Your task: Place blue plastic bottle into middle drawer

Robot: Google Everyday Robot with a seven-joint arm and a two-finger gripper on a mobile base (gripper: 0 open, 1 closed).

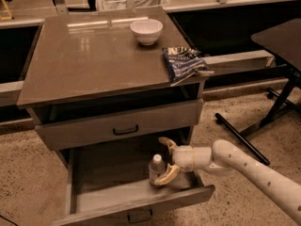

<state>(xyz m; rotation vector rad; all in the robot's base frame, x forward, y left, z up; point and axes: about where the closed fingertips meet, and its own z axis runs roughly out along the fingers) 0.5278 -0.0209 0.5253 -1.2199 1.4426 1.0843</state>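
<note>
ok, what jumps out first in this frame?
The white arm reaching in from the right, its gripper spread open at the blue plastic bottle standing in the pulled-out middle drawer. Up on the cabinet top, a white bowl sits at the back and a blue snack bag overhangs the right edge.
</note>
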